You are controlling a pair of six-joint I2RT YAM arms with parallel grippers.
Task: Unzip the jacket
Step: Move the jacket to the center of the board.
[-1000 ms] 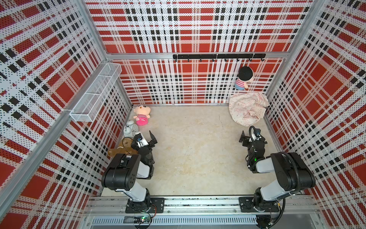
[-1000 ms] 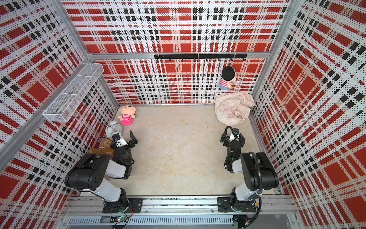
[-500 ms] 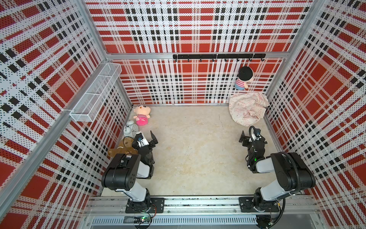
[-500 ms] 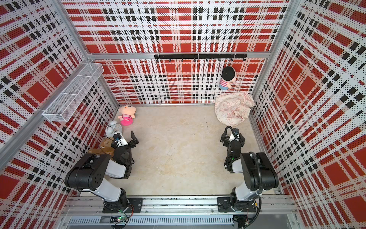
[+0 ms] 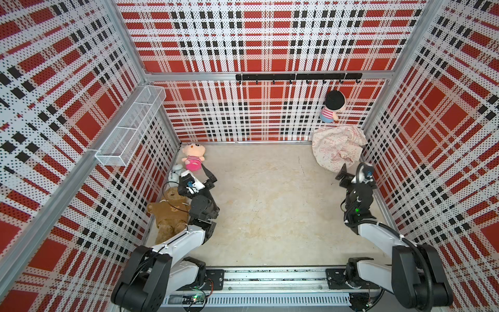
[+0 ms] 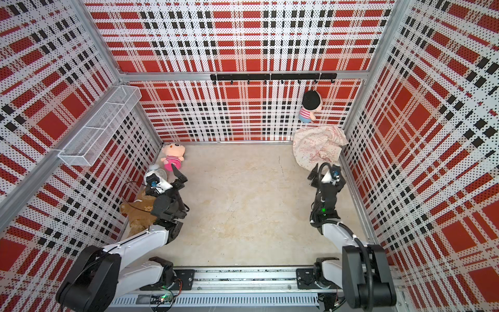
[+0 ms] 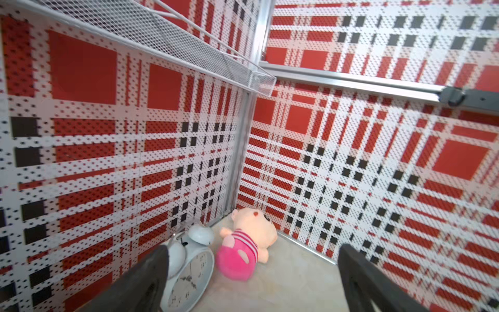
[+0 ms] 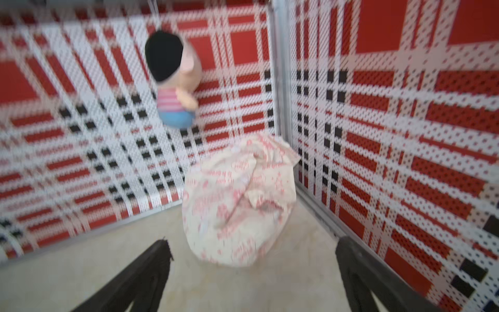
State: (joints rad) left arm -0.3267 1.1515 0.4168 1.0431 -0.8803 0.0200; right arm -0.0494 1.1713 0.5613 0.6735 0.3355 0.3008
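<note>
- Both arms stretch out more than a moment ago, with the elbows lower, and my right fingers are a bit closer to the jacket.
- My right fingers are wide apart and hold nothing. The jacket sits just past them, not touching.
- My left fingers are wide apart too and hold nothing. They point at the far left corner, well apart from the jacket.
- I see the jacket as a crumpled cream lump with pink print, in the far right corner of the bench. It leans on both walls, under a doll that hangs from a hook.
- I think it is soft, light and floppy. It will bunch up and slide if I pull with only one set of fingers.
- I cannot pick out the zipper. The right wrist view is blurry, and the lump may hide it.
- I would pinch a thick fold on the near side first and drag the jacket out into the open.
- Later, I think one set of fingers must hold the cloth by the collar while the other pulls the small zipper tab.
</note>
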